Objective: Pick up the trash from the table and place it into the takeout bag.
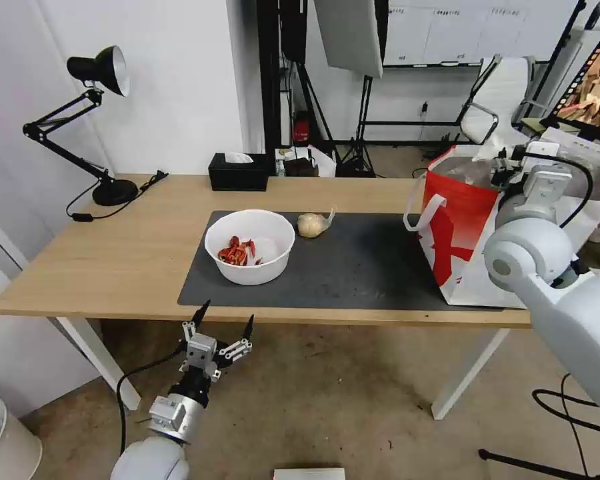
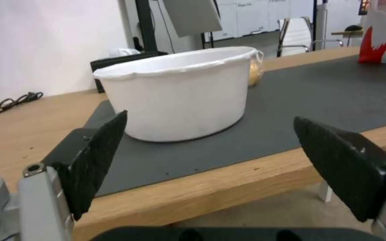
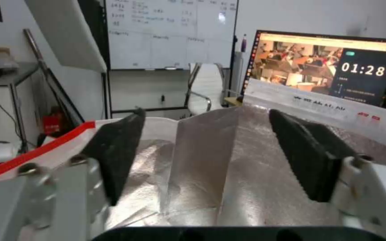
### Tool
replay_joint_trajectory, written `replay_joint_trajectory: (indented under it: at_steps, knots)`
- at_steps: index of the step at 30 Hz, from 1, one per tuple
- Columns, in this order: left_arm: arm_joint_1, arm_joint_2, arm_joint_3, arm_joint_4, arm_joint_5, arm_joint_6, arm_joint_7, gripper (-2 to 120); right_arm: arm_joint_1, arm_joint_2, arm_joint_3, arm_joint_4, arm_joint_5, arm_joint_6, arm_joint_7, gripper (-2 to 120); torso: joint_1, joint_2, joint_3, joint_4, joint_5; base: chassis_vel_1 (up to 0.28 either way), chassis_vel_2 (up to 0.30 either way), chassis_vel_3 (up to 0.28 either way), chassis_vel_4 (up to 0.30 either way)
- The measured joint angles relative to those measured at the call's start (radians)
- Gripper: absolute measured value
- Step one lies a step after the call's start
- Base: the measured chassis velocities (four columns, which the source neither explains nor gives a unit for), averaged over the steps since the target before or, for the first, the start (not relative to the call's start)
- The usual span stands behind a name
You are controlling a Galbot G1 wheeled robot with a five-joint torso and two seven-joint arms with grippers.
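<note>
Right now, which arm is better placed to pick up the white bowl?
Left, probably. The left gripper hangs open just off the table's near edge, facing the white bowl. The right gripper is open over the takeout bag, farther off.

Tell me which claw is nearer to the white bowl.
Left. The left claw hangs open just off the table's front edge, right before the white bowl. The right claw is far across, open over the takeout bag.

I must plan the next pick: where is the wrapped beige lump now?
In the head view the lump lies on the grey mat, at its far edge, just right of the white bowl and left of the bag.
</note>
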Motion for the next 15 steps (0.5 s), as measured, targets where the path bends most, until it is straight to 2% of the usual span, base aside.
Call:
replay_joint_trajectory:
  at_steps: [2, 4, 5, 8, 11, 12, 15]
  knots:
    - [0.000, 0.000, 0.000, -0.002, -0.002, 0.000, 0.000, 100, -0.003, -0.002, 0.002, 0.005, 0.005, 0.000, -0.003, 85, 0.000, 0.000, 0.000, 0.0000, -0.0001, 0.000, 0.000, 0.000, 0.000]
    - [0.000, 0.000, 0.000, -0.002, -0.003, 0.000, 0.000, 100, -0.004, -0.003, 0.004, 0.007, 0.006, 0.001, -0.005, 86, 0.000, 0.000, 0.000, 0.0000, -0.0001, 0.000, 0.000, 0.000, 0.000]
    - [0.000, 0.000, -0.001, -0.003, -0.004, 0.000, 0.000, 100, -0.007, -0.004, 0.006, 0.010, 0.009, 0.002, -0.009, 95, 0.000, 0.000, 0.000, 0.0000, 0.0000, 0.000, 0.000, 0.000, 0.000]
    - [0.000, 0.000, -0.001, -0.008, -0.006, 0.000, 0.000, 100, -0.026, -0.008, 0.021, 0.025, 0.025, 0.027, -0.046, 99, 0.000, 0.000, 0.000, 0.0000, -0.0001, 0.000, 0.000, 0.000, 0.000]
    - [0.003, 0.000, -0.003, -0.016, -0.006, 0.001, -0.002, 100, -0.152, -0.020, 0.082, 0.107, 0.054, 0.161, -0.268, 100, 0.000, 0.000, 0.000, 0.0001, -0.0001, 0.000, 0.000, 0.000, 0.000]
    - [0.003, 0.000, -0.003, -0.016, -0.006, 0.001, -0.002, 100, -0.152, -0.020, 0.082, 0.107, 0.054, 0.161, -0.268, 100, 0.000, 0.000, 0.000, 0.0001, -0.0001, 0.000, 0.000, 0.000, 0.000]
    - [0.007, -0.005, -0.006, -0.020, -0.006, 0.001, -0.003, 100, -0.321, -0.033, 0.147, 0.209, 0.052, 0.274, -0.459, 100, 0.000, 0.000, 0.000, -0.0001, -0.0002, 0.000, 0.000, 0.000, 0.000]
